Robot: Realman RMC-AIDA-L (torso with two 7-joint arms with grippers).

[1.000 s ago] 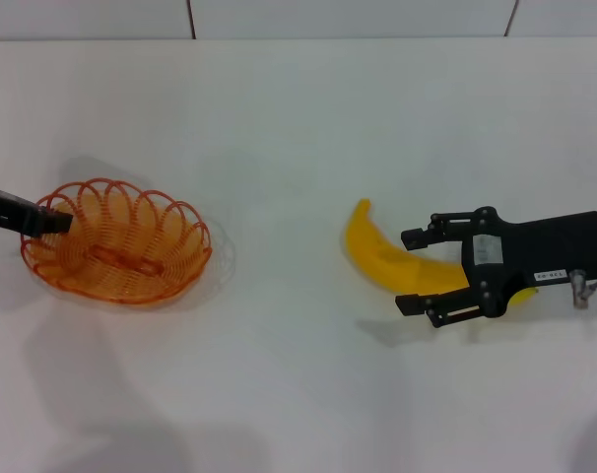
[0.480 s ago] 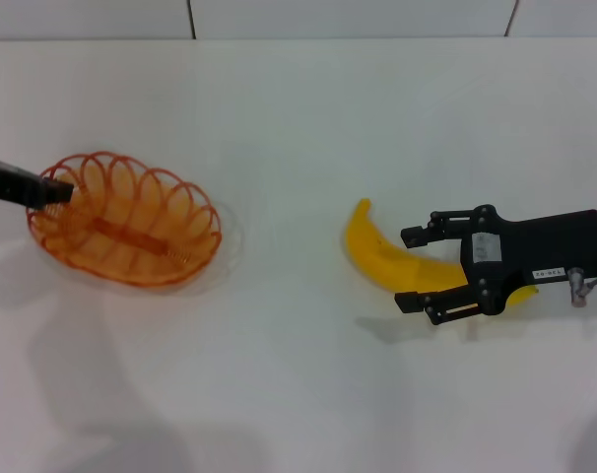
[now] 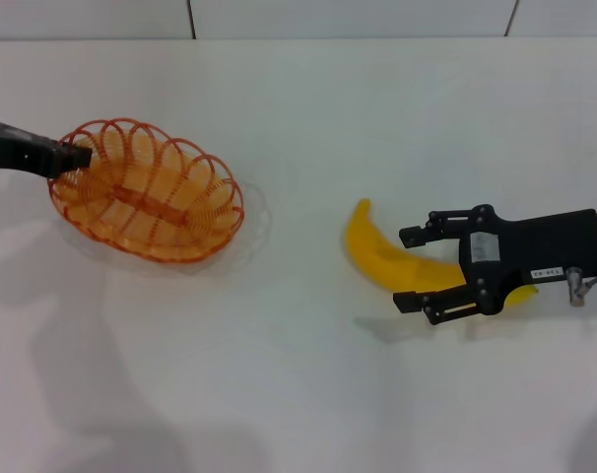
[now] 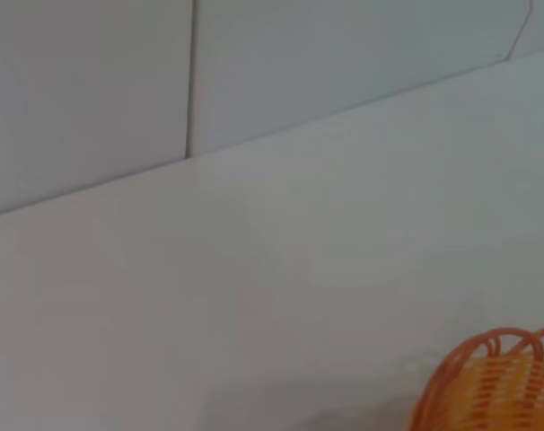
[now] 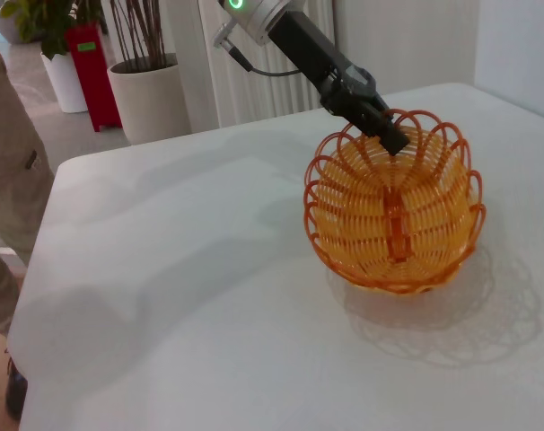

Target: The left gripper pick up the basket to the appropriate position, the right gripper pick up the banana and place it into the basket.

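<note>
left claw gripping orange wire basket rim, holding it tilted above table | right claw gaping wide, straddling banana lying on table | right wrist view is showing basket's shadow

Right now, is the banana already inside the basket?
No. The banana lies on the table between the open right pincer fingers, apart from the basket.
</note>
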